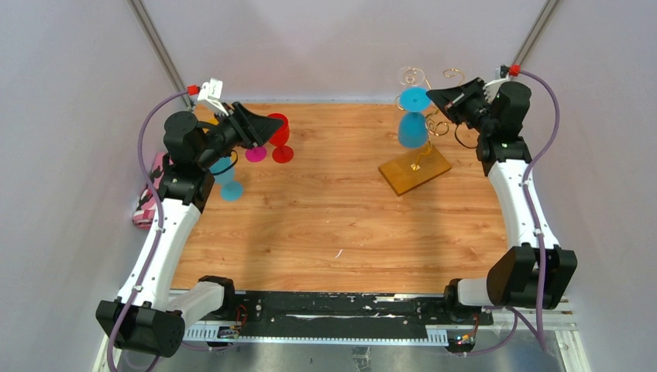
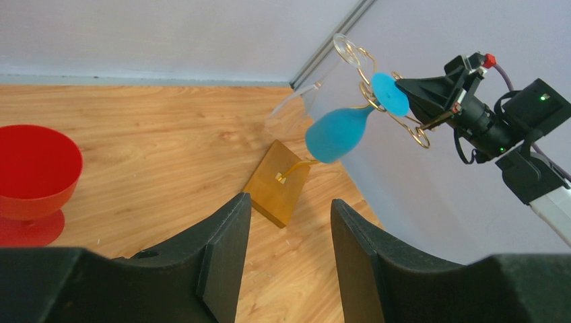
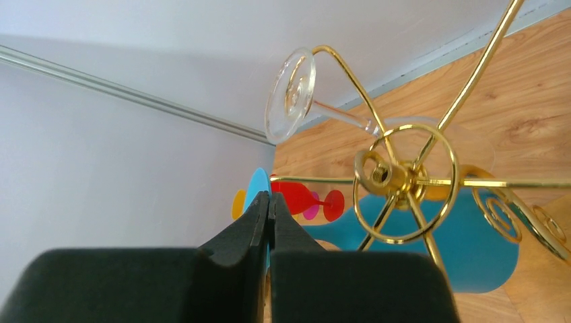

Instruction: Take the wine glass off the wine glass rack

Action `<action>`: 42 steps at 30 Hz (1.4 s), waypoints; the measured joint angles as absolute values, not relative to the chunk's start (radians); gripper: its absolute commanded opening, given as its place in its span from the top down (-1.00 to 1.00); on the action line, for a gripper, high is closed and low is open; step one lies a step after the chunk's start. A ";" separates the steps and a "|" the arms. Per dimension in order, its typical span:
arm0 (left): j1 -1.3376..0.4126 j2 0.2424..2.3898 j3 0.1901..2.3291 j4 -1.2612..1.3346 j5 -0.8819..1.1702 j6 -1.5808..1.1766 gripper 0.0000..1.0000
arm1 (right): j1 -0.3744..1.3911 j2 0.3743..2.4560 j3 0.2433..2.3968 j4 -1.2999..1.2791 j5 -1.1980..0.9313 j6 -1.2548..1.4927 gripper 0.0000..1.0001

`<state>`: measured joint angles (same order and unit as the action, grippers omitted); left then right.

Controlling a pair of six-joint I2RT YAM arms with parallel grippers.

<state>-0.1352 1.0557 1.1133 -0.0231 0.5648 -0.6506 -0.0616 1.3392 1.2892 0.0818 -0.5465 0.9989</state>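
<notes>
The wine glass rack, gold wire on a wooden base (image 1: 414, 169), stands at the back right. A blue wine glass (image 1: 412, 128) hangs upside down from it, with its round foot on top. My right gripper (image 1: 438, 98) is shut on the edge of that foot. In the right wrist view the closed jaws (image 3: 269, 198) pinch the blue foot (image 3: 258, 188) beside the gold hub (image 3: 387, 176). A clear glass (image 1: 411, 76) also hangs on the rack. My left gripper (image 1: 267, 124) is open and empty at the back left. Its view shows the blue glass (image 2: 337, 133) and the base (image 2: 277, 182) far ahead.
A red glass (image 1: 280, 138), a magenta glass (image 1: 256, 153) and a light blue glass (image 1: 230, 186) stand by my left gripper; the red one shows in the left wrist view (image 2: 34, 171). A pink patterned cloth (image 1: 147, 203) lies at the left edge. White walls close in the table.
</notes>
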 measured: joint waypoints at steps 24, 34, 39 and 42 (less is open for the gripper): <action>-0.153 1.093 1.091 -0.014 0.531 -0.636 0.00 | 0.034 1.265 1.230 0.114 -0.698 1.075 1.00; -0.207 1.193 0.941 0.346 0.632 -0.727 -0.37 | 0.109 1.258 1.234 0.385 -0.804 1.238 1.00; -0.224 1.338 0.852 0.966 0.731 -1.037 -0.55 | 0.109 1.230 1.271 0.572 -0.838 1.364 1.00; -0.233 1.467 0.866 1.243 0.763 -1.206 -0.56 | 0.110 1.199 1.286 0.633 -0.839 1.401 1.00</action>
